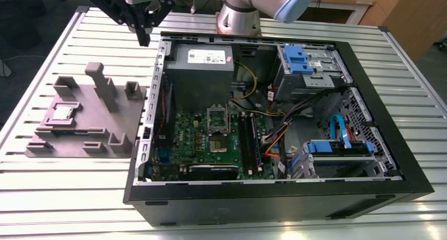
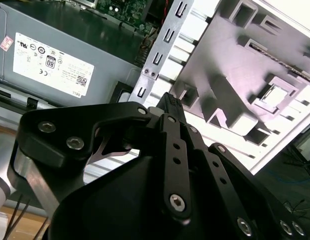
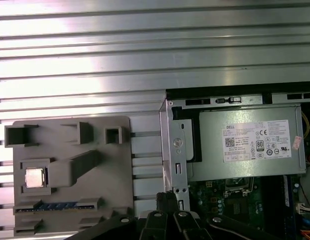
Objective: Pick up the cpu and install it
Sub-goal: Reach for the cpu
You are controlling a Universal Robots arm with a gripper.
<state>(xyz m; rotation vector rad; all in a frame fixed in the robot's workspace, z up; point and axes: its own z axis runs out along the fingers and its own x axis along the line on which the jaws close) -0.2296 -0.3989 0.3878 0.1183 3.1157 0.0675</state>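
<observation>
The cpu (image 1: 63,113) is a small silvery square chip lying in a recess of the grey moulded plate (image 1: 91,138), on the exterior view's left. Both wrist views show it too, as the cpu (image 2: 277,95) and the cpu (image 3: 35,177), with nothing touching it. My black gripper (image 1: 144,40) hangs high over the slatted table, beyond the plate's far corner and next to the computer case's back corner. Its fingers meet in a single tip, shut and holding nothing, as seen at the gripper (image 2: 170,102) and the gripper (image 3: 167,200). The silver-framed socket (image 1: 217,117) sits on the green motherboard inside the case.
The open black computer case (image 1: 279,198) fills the middle and right of the slatted metal table (image 1: 70,198). Inside stand a grey power supply box (image 1: 199,67) with a white label, blue drive brackets (image 1: 297,59) and loose cables (image 1: 279,130). Upright posts (image 1: 104,86) rise from the plate.
</observation>
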